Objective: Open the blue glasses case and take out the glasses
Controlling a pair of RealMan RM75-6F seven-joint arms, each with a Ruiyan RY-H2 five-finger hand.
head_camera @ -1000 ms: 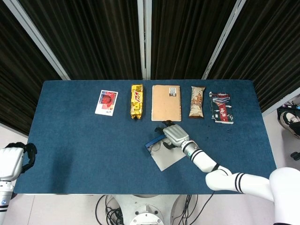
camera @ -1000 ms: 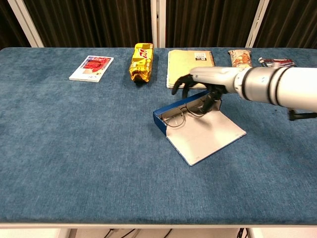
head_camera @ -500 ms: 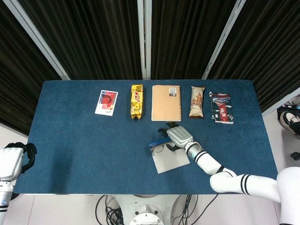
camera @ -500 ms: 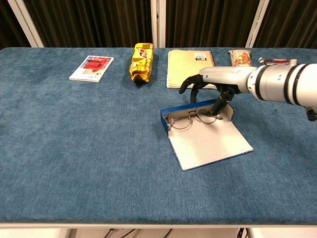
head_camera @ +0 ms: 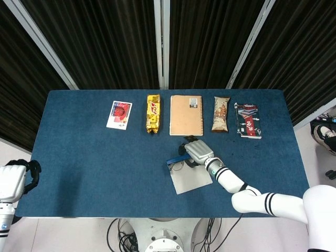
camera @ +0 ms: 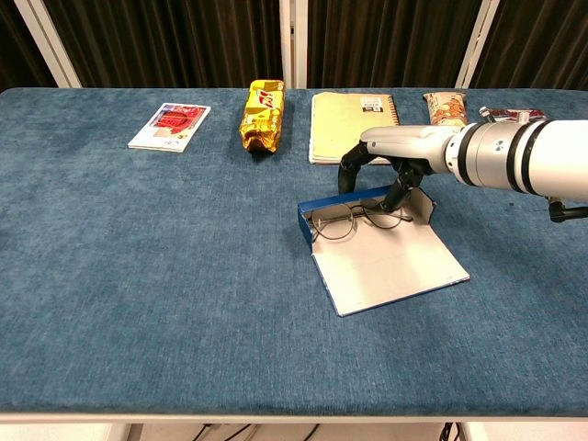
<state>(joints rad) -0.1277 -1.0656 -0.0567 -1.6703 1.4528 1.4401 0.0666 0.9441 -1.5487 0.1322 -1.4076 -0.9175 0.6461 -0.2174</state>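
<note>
The blue glasses case [camera: 332, 205] [head_camera: 175, 159] lies open mid-table, its grey lid [camera: 390, 266] [head_camera: 192, 179] folded flat toward the front edge. Thin-framed glasses [camera: 347, 220] lie inside against the blue wall. My right hand [camera: 397, 147] [head_camera: 194, 151] hovers over the back of the case with its fingers arched down. The dark thumb reaches the right end of the glasses, while the fingers stand apart to the left. The glasses still rest in the case. My left hand [head_camera: 14, 180] hangs off the table's left front corner, holding nothing, its fingers loosely curved.
Along the far edge lie a small red-and-white card [head_camera: 119, 114], a yellow snack bag [head_camera: 153, 120], a tan spiral notebook [head_camera: 186, 115], a brown snack bar [head_camera: 221, 121] and a dark packet [head_camera: 247, 120]. The notebook [camera: 354, 115] sits just behind my right hand.
Over the last second the case and glasses slid slightly right and turned squarer to the table edge. Since then the right hand has shifted a little left; the glasses stay in the case.
</note>
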